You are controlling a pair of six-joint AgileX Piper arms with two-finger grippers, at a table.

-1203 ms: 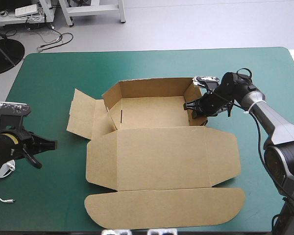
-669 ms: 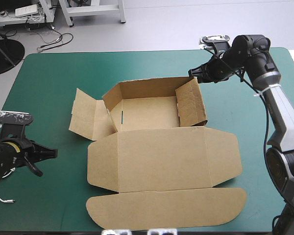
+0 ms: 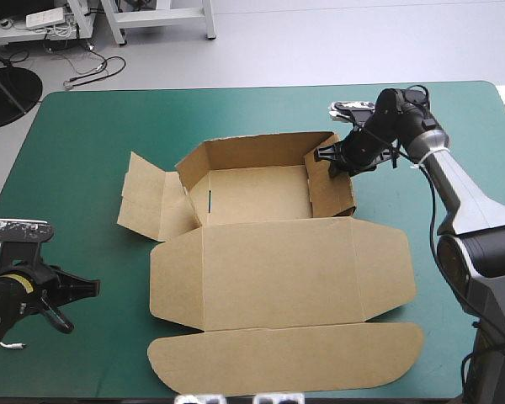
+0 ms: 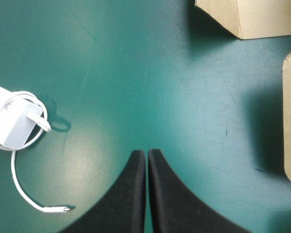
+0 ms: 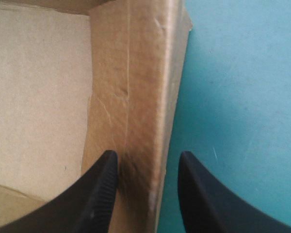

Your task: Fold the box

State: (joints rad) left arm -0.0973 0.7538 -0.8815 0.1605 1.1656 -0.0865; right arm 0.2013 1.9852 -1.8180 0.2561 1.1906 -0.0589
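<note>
At the table's (image 3: 84, 126) near left corner, the left gripper (image 3: 82, 290) is held low over the teal-green cover, well apart from the box (image 3: 278, 269). In its wrist view the two black fingers are pressed together into one pointed arch. A white charger (image 4: 12, 124) with its thin white cable coiled about it is seen on the cover beside this gripper, on the side away from the box.

The box is set at the middle of the table. Its left flap (image 3: 147, 206) sticks out to the left, raised above the cover. The tray (image 3: 257, 194) is formed on the far side, with the left, far and right walls raised. The lid (image 3: 278, 269) is spread flat toward the near edge, its rounded tuck flap (image 3: 286, 358) nearest the robot.

The right wall (image 3: 330, 181) is stood upright. The right gripper (image 3: 332, 160) is lowered over that wall's far end. In the right wrist view its fingers are spread, one inside the tray and one outside over the cover, with the wall between them. Whether the wall is touched by either finger cannot be told.
</note>
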